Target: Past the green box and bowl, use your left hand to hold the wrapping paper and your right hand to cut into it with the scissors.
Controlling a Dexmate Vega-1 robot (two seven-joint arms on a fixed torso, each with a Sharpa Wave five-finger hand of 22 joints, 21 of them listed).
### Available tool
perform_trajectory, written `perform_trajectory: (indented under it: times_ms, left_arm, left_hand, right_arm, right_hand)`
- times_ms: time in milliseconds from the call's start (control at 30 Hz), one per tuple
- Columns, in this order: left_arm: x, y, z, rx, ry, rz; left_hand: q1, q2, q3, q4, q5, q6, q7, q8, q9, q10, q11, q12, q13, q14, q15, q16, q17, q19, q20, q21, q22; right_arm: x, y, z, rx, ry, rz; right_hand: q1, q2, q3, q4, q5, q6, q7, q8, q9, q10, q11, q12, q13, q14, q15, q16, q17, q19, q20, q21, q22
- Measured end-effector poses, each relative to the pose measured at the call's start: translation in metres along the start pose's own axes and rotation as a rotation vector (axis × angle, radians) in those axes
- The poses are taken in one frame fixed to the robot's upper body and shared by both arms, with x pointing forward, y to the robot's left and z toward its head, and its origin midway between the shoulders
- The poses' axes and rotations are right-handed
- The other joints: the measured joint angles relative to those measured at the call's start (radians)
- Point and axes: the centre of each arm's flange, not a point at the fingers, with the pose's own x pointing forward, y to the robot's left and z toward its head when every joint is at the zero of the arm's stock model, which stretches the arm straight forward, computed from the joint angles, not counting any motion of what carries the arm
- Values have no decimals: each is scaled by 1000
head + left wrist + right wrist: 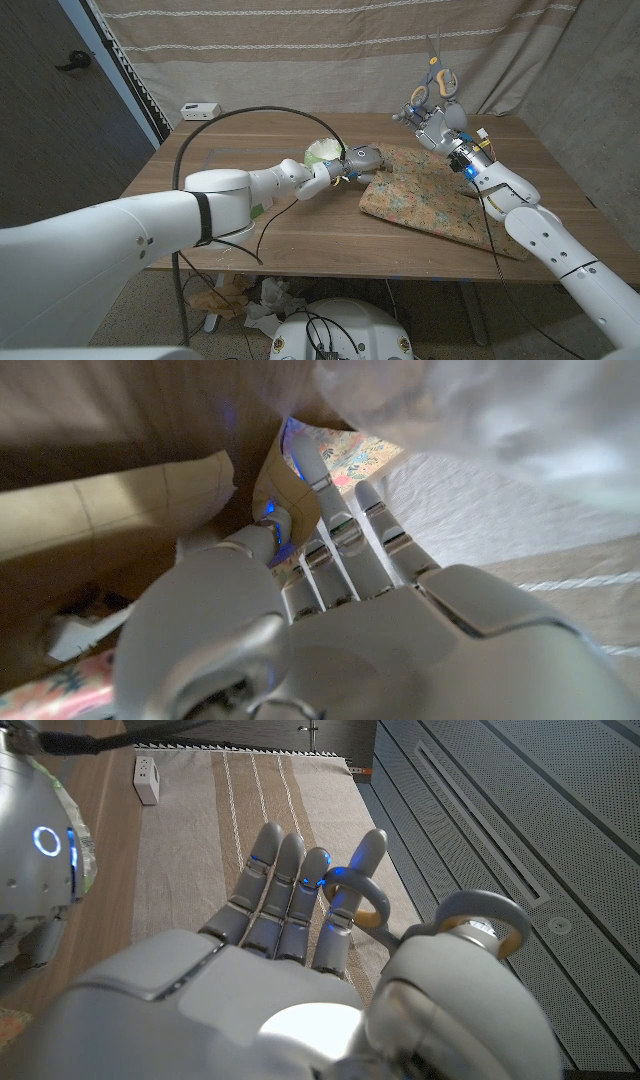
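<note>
Floral wrapping paper (440, 203), brown on its underside, lies across the right half of the wooden table (300, 235) in my head view. My left arm reaches in from the lower left toward centre frame, and my left hand (361, 160) grips the paper's near-left edge; in the left wrist view my fingers (330, 510) curl around a folded brown corner of the paper (283, 485). Just behind that hand sits a pale green bowl (322, 151). My right arm comes up from the lower right, wrist bent upward, and my right hand (437, 118) is raised above the paper's far end in the upper right, holding grey-and-yellow scissors (433, 75) with blades pointing up. In the right wrist view, my fingers (345, 905) pass through a scissor handle loop (365, 905). I can read no labels or writing.
</note>
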Motion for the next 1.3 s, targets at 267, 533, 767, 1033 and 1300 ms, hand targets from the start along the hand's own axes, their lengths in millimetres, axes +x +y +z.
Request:
perform_trajectory:
  times_ms: [267,533,767,1033,1300]
  left_arm:
    - [5,6,-20,-238,155,-21]
    - [6,11,-37,-473,261,-19]
    - [5,18,-53,-688,337,19]
    - [3,25,-66,-868,384,65]
    - [1,28,-74,-1011,410,91]
  left_hand:
    - [7,1,-22,-6,0,0,0,2,7,2,7,46,18,9,-5,56,102,0,0,32,14]
    - [13,1,-26,-1,0,8,7,2,7,6,10,124,21,-1,-4,60,135,4,-4,49,18]
    - [17,5,-26,-1,0,11,11,1,7,11,15,122,20,-2,-5,60,153,13,-2,59,23]
    - [32,18,-23,2,-1,11,11,1,-1,12,14,121,16,-13,6,53,160,13,-2,72,23]
    - [32,18,-19,14,-1,15,7,-2,-5,12,14,114,11,-35,16,3,117,8,-5,81,23]
  right_arm:
    - [0,-2,-3,15,-8,9]
    - [-2,-4,-6,31,-13,15]
    - [-3,-6,-9,44,-16,21]
    - [-3,-8,-12,59,-11,30]
    - [-3,-9,-17,77,0,41]
  right_hand:
    - [-6,6,0,0,0,0,0,0,0,-2,2,0,-1,0,0,0,-5,0,0,0,0]
    - [-6,6,0,0,0,0,0,0,0,-2,2,8,-2,0,0,4,-8,0,0,6,0]
    - [-6,6,0,0,0,0,0,-8,0,-3,3,8,-5,0,0,4,-9,0,0,6,0]
    - [-6,6,0,0,0,13,13,-9,0,-2,5,8,-7,0,0,4,-9,0,0,5,-5]
    - [-6,6,0,0,0,13,13,-9,0,-4,3,8,-6,0,0,12,-12,0,0,8,-5]
